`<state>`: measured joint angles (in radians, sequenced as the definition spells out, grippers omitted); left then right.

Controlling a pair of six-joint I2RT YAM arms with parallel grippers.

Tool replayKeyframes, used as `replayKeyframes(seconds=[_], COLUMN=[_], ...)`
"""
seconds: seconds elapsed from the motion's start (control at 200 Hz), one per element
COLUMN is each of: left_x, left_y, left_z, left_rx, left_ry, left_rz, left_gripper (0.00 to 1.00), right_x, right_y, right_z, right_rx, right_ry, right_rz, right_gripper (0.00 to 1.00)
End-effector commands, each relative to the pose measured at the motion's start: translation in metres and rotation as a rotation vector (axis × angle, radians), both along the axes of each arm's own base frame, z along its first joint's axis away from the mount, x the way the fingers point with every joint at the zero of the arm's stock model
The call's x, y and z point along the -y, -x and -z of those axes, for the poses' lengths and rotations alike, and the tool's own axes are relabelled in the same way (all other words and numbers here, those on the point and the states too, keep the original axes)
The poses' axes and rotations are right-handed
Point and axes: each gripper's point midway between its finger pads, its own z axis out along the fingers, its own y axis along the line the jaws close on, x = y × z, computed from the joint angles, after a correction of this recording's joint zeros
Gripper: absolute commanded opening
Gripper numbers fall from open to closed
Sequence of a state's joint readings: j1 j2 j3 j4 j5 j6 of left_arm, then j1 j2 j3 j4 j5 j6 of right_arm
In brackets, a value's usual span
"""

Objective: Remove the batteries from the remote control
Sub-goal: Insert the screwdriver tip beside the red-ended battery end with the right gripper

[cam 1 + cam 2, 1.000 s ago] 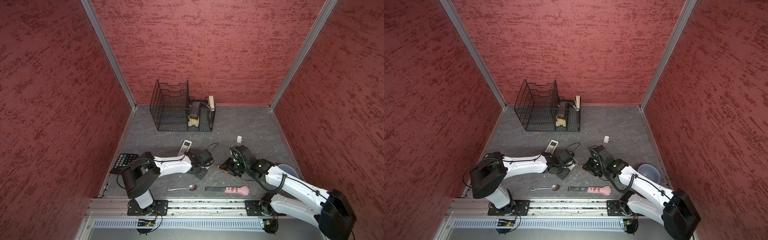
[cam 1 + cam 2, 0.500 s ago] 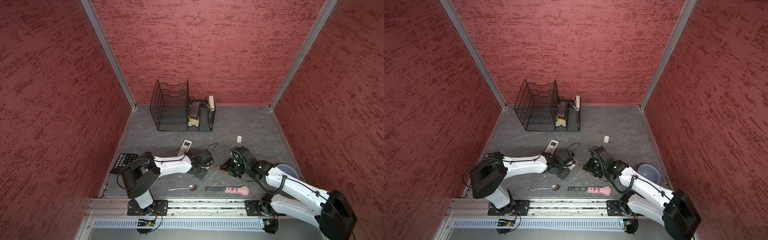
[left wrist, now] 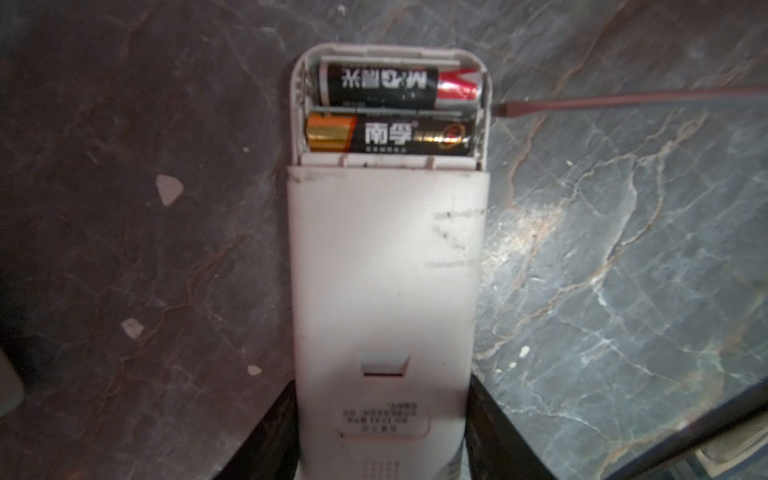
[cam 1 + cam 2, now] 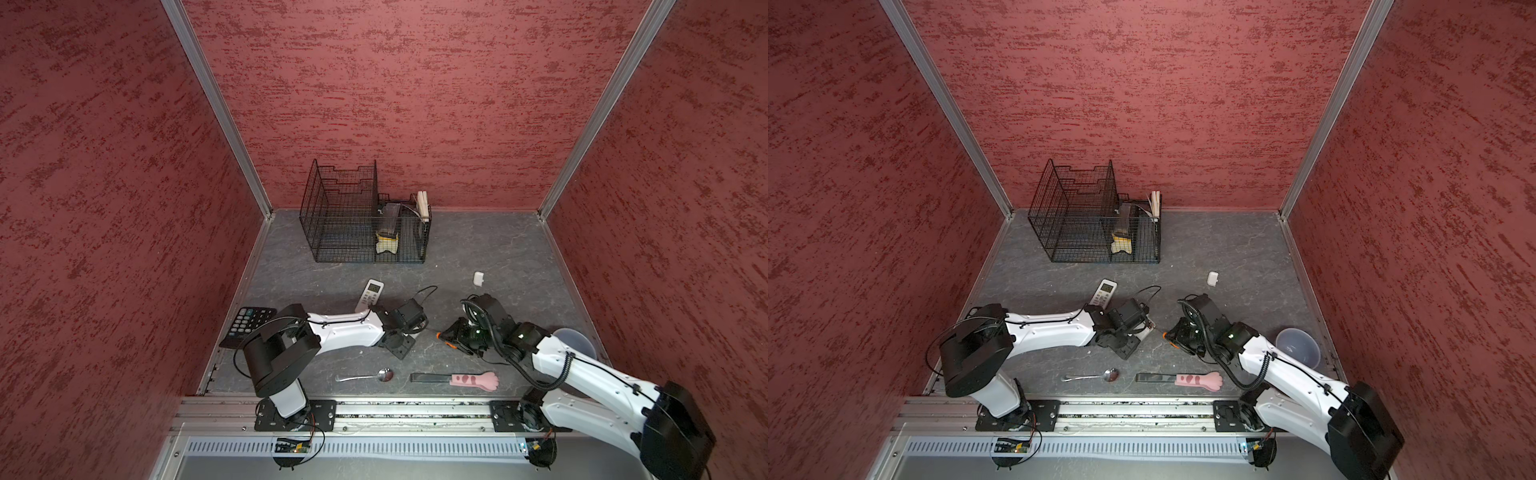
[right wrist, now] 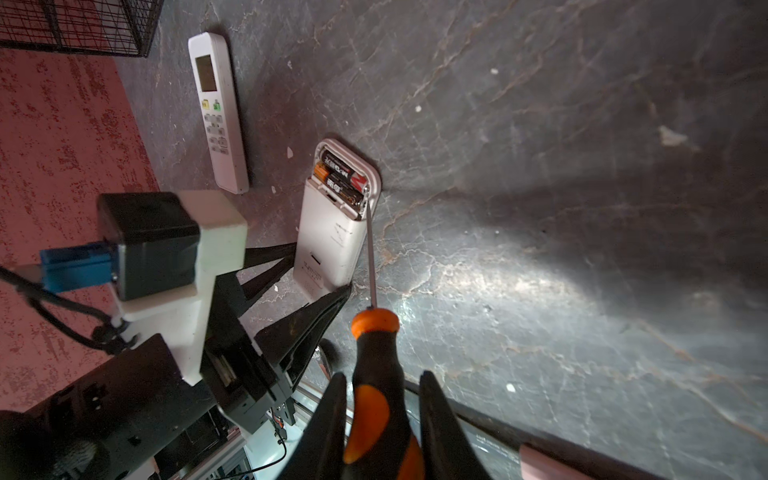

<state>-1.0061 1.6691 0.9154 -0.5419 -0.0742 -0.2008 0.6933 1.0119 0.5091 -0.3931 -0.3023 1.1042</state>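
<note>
At lower centre of right wrist frame, right end effector (image 5: 382, 378) clamped on orange-and-black-handled screwdriver (image 5: 374, 345). Mid-frame, slim steel tip at open compartment edge of white face-down plastic remote control (image 5: 328, 241), itself clamped by left end effector (image 5: 320, 270). Two black cylindrical batteries (image 3: 390, 135) seated inside. Both arms in same pose as second ago; judged: prying not begun, nothing unloaded.

Back wall: wire basket (image 4: 332, 208), bits inside.
My left: calculator (image 4: 252, 326).
Before me: spoon (image 4: 384, 375), beside pink paw tool (image 4: 473, 380).
My right: clear bowl (image 4: 1298, 347).
</note>
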Motion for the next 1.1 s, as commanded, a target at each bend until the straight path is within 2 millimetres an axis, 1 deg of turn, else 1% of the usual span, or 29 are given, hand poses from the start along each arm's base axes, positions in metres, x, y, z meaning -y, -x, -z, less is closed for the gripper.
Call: replayKeyframes(seconds=[0.0, 0.18, 0.361, 0.426, 0.731, 0.912, 1.097], left_x=[0.012, 0.012, 0.013, 0.014, 0.014, 0.014, 0.015], left_y=[0.021, 0.021, 0.021, 0.022, 0.024, 0.025, 0.026], left_z=[0.014, 0.013, 0.014, 0.014, 0.014, 0.015, 0.015], left_rx=[-0.067, -0.067, -0.069, -0.07, -0.074, -0.075, -0.075], left_ry=[0.03, 0.031, 0.032, 0.033, 0.03, 0.027, 0.028], left_rz=[0.062, 0.063, 0.066, 0.068, 0.074, 0.077, 0.08], left_gripper=[0.52, 0.51, 0.51, 0.51, 0.51, 0.52, 0.52], right_x=[0.001, 0.001, 0.004, 0.004, -0.003, -0.003, -0.004], right_y=[-0.005, -0.005, -0.005, -0.006, -0.012, -0.013, -0.014], right_z=[-0.001, 0.0, -0.011, -0.014, -0.017, -0.022, -0.022], right_rx=[0.012, 0.015, 0.03, 0.036, 0.049, 0.061, 0.062], right_ry=[-0.009, -0.017, -0.006, -0.01, -0.022, -0.023, -0.026], right_rz=[0.046, 0.051, 0.054, 0.054, 0.043, 0.045, 0.043], right_gripper=[0.0, 0.0, 0.0, 0.0, 0.0, 0.0, 0.0])
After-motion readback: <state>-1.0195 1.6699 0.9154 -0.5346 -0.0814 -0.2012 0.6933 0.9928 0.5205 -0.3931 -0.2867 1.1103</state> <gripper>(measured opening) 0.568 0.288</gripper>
